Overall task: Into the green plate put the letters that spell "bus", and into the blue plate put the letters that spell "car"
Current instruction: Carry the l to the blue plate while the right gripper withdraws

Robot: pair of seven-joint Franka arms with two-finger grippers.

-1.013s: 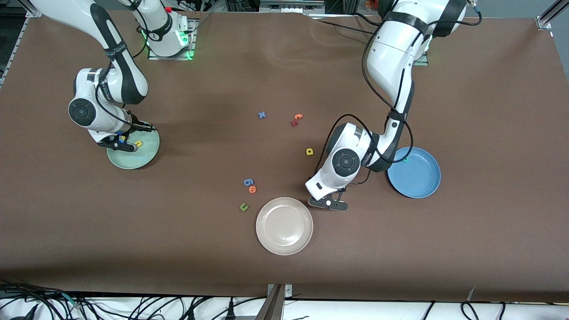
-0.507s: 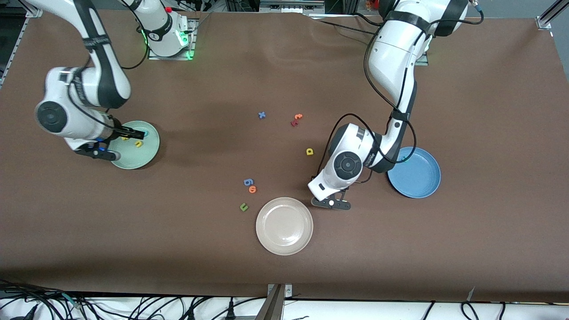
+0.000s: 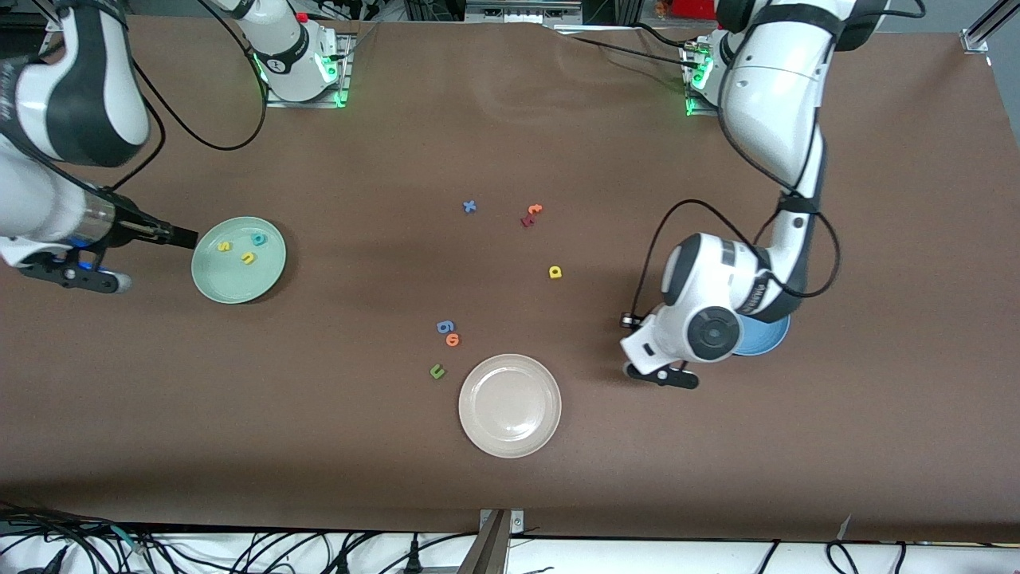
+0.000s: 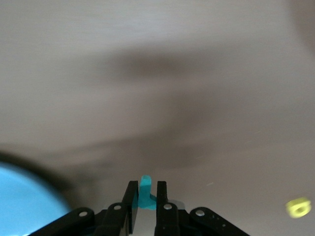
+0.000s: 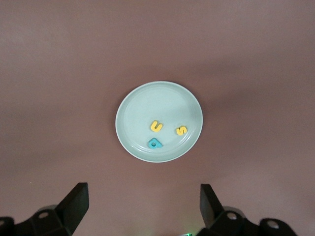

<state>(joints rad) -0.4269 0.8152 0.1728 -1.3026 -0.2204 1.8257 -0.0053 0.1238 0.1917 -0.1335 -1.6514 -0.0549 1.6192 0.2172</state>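
Note:
The green plate [image 3: 213, 281] [image 5: 142, 103] holds the yellow "s" [image 3: 225, 246] [image 5: 181, 130], the yellow "u" [image 3: 249, 257] [image 5: 156, 126] and the teal "b" [image 3: 258, 238] [image 5: 154, 143]. My right gripper [image 3: 76, 273] [image 5: 145, 206] hangs open and empty, high up beside that plate toward the right arm's end of the table. The left gripper [image 3: 661, 375] [image 4: 145, 186] is shut on a small teal letter [image 4: 144, 195], over the table next to the blue plate [image 3: 771, 336] [image 4: 22, 196]. The left arm's wrist covers most of that plate. The yellow "a" [image 3: 555, 272] lies alone mid-table.
A cream-white plate [image 3: 510, 405] sits nearer the front camera than the yellow "a". Near it lie a green "u" [image 3: 437, 371], an orange letter [image 3: 453, 340] and a blue one [image 3: 445, 326]. A blue "x" [image 3: 469, 206] and orange-red letters [image 3: 531, 214] lie farther back.
My right gripper opened over the green plate, left the teal "b" there, then rose and drew back. The left gripper carried its teal letter sideways toward the blue plate.

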